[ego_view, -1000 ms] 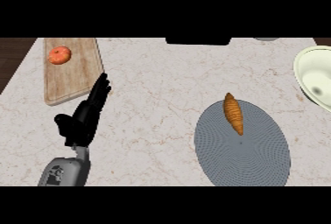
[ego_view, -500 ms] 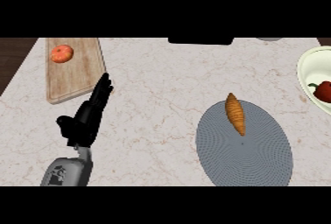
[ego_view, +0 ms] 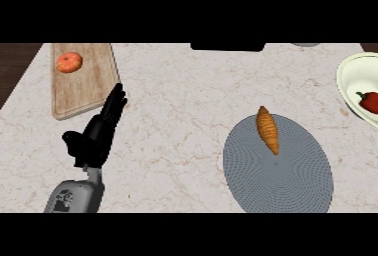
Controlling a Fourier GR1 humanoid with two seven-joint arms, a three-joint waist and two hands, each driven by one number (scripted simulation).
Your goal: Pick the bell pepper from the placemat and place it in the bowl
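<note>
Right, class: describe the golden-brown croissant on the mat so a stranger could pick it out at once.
Find the grey oval placemat on the marble counter's right half. At its upper edge lies a long, tapered golden-brown croissant, partly overhanging onto the counter. Unlike the round orange-red fruit on the wooden board far left, it is slender and pointed.

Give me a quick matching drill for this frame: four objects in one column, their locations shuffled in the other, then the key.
Objects:
1. red bell pepper
2. golden-brown croissant
3. tomato
4. left hand

Locations:
A. on the wooden cutting board at upper left
B. over the bare marble counter, fingers straight, just off the board's lower right corner
C. inside the pale bowl at the right edge
D. on the upper part of the grey oval placemat

Pairs: 1-C, 2-D, 3-A, 4-B
</note>
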